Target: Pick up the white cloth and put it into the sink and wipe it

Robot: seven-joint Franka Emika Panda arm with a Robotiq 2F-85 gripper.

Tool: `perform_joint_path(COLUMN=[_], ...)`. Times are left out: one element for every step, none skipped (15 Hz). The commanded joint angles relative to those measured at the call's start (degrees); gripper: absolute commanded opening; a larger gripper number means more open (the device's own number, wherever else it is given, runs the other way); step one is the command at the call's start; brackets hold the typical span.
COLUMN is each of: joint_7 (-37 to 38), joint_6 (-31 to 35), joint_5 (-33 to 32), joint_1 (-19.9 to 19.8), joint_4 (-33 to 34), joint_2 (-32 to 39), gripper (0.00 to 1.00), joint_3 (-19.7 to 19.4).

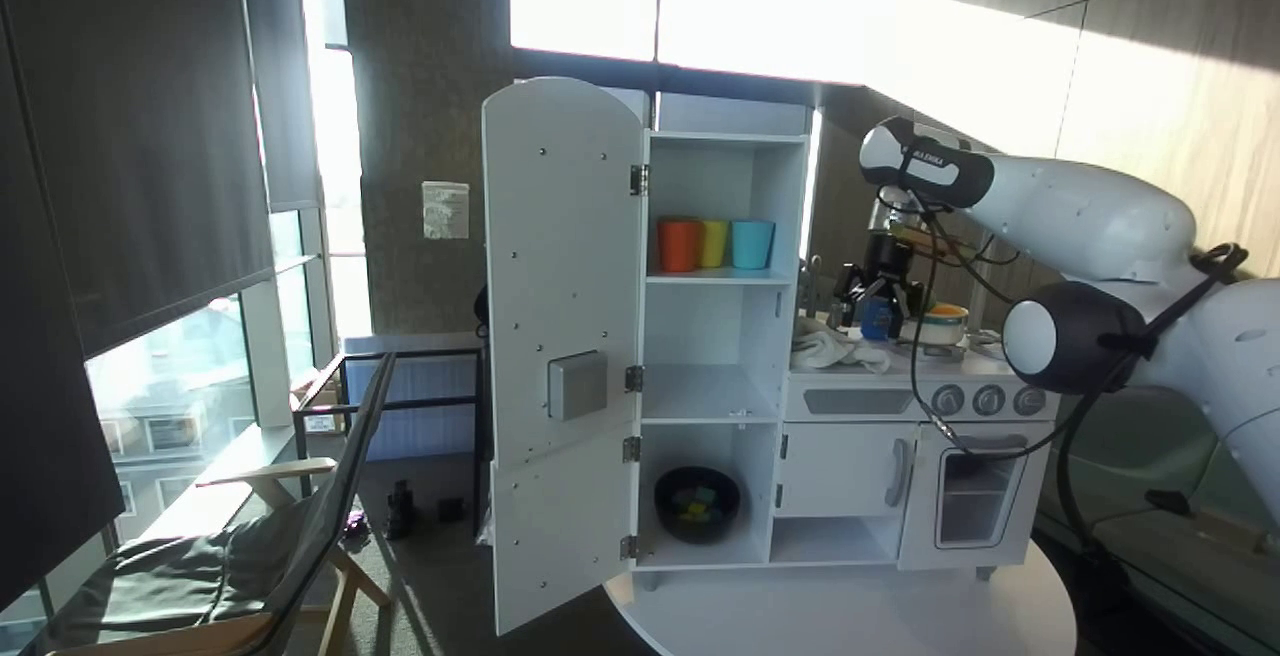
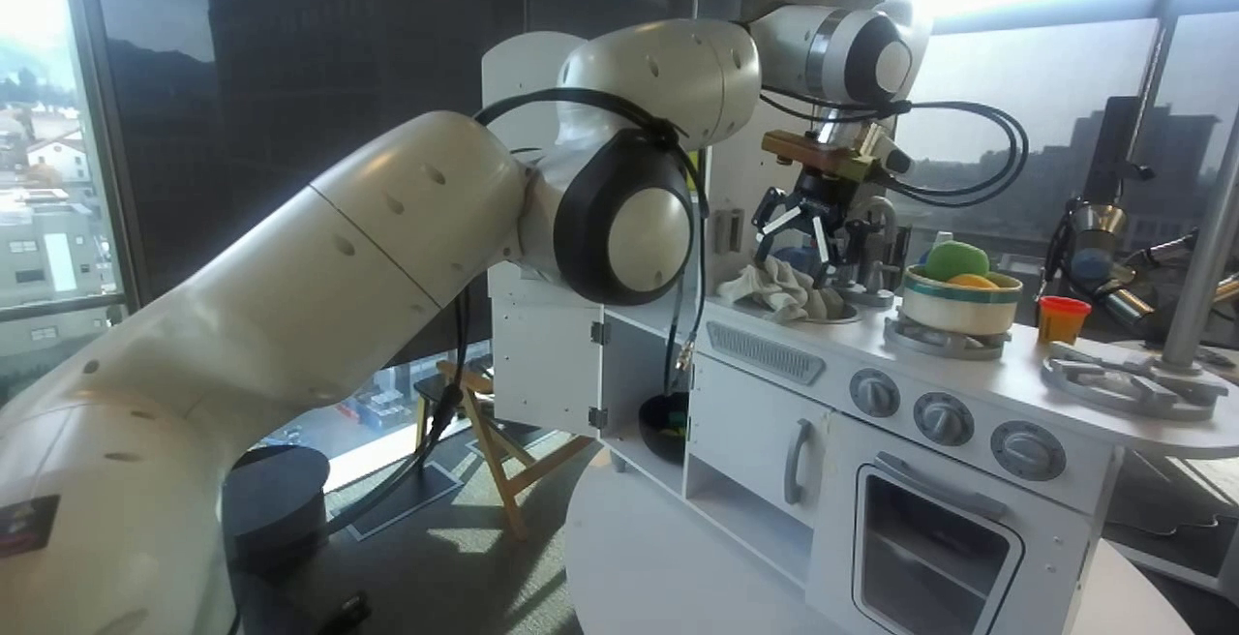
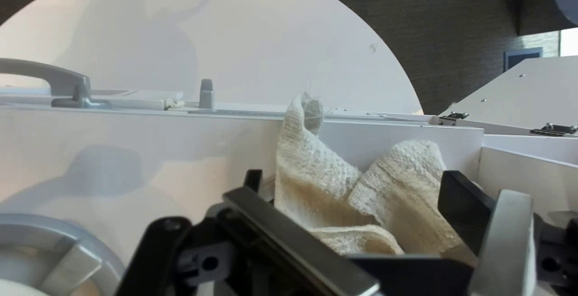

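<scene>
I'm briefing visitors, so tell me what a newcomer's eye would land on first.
Probably the big white robot arm, stretching across an exterior view from lower left. Next come three bright cups on a shelf in the white cabinet. Then comes the crumpled white cloth below the open hand.

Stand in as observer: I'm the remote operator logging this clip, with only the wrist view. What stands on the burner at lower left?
Observer: An exterior view shows a teal-banded pot on that burner.
Operator: My gripper is open, the cloth showing between the jaws. Is the pot empty?
Observer: No, it holds a round green item and an orange item.
Operator: What's in the cupboard with the open door?
Observer: An exterior view shows a red cup, a yellow cup and a blue cup on one shelf.
</scene>
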Motion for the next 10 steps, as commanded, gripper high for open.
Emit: perform_joint_path(joint_7=[-8.4,-10.0,-11.5,-13.9,-17.0,-19.9,-22.2,-21.6,-19.1,-19.8], joint_6=[3.7,4.5,5.0,5.5,6.0,5.5,5.7,4.6,4.5,4.4], joint_5=[-0.5,-0.1,0.5,1.0,0.7,0.3,0.2,-0.1,-0.3,-0.3], joint_1=[0.5,0.3,-0.1,-0.5,-0.6,-0.8,-0.9,-1.0,-0.3,-0.5], joint_4=[2.3,2.2,2.0,2.0,2.2,1.9,2.0,1.6,1.3,1.3], joint_2=[2.0,2.2,2.3,2.6,3.0,3.0,3.2,2.9,3.1,3.2], gripper=[1.0,1.0,1.0,1.0,1.0,1.0,1.0,1.0,1.0,1.0], joint_3=[1.3,1.7,2.2,2.9,3.2,3.4,3.5,3.2,2.7,2.7])
